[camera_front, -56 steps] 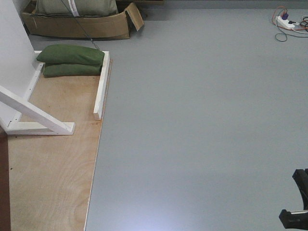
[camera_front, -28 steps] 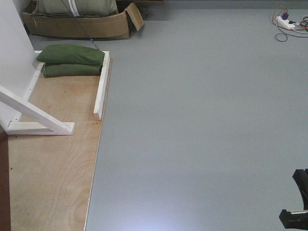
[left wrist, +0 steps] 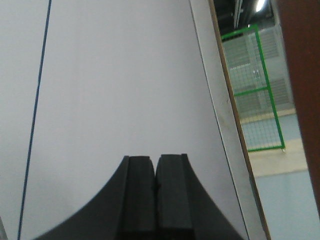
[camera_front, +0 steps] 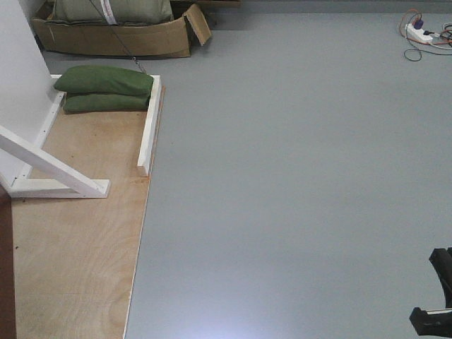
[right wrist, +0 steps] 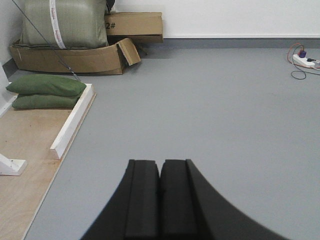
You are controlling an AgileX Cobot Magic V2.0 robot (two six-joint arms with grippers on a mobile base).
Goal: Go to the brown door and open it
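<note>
Only a narrow strip of the brown door [left wrist: 303, 75] shows, a glossy reddish-brown slab along the right edge of the left wrist view. It also appears as a dark strip at the lower left edge of the front view [camera_front: 6, 275]. Its handle is out of view. A gap between the door and the white wall panel [left wrist: 120, 75] shows green fencing beyond. My left gripper [left wrist: 156, 159] is shut and empty, pointing at the white panel. My right gripper [right wrist: 160, 162] is shut and empty, over grey floor. A black part of the right arm [camera_front: 436, 296] shows at the lower right.
A plywood base [camera_front: 78, 247] carries a slanted white brace [camera_front: 49, 166], a white rail [camera_front: 150, 127] and two green sandbags [camera_front: 104, 88]. A cardboard box [camera_front: 120, 35] holding a sack stands behind. A power strip with cables [camera_front: 422, 32] lies at the far right on the grey floor [camera_front: 296, 176].
</note>
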